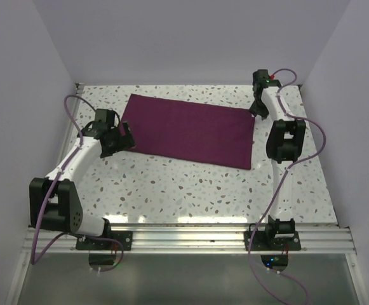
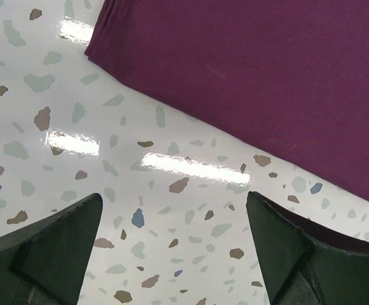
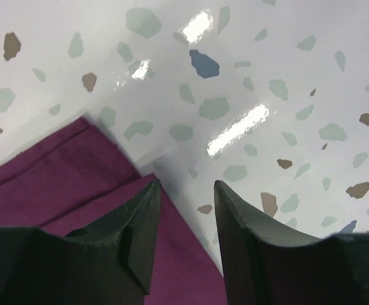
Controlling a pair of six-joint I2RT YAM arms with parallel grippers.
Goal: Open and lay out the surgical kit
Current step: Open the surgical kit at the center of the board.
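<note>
The surgical kit's dark purple cloth wrap lies flat and folded on the speckled table; no steel tray, tweezers, forceps or scissors show. My left gripper is open just off the wrap's near left corner. In the left wrist view the wrap lies ahead and to the right of the wide-open gripper, over bare table. My right gripper is at the wrap's far right corner. In the right wrist view it is open with a narrow gap, straddling the edge of the wrap, one finger over the cloth.
White walls close the table on the left, far and right sides. A metal rail with both arm bases runs along the near edge. Purple cables loop beside each arm.
</note>
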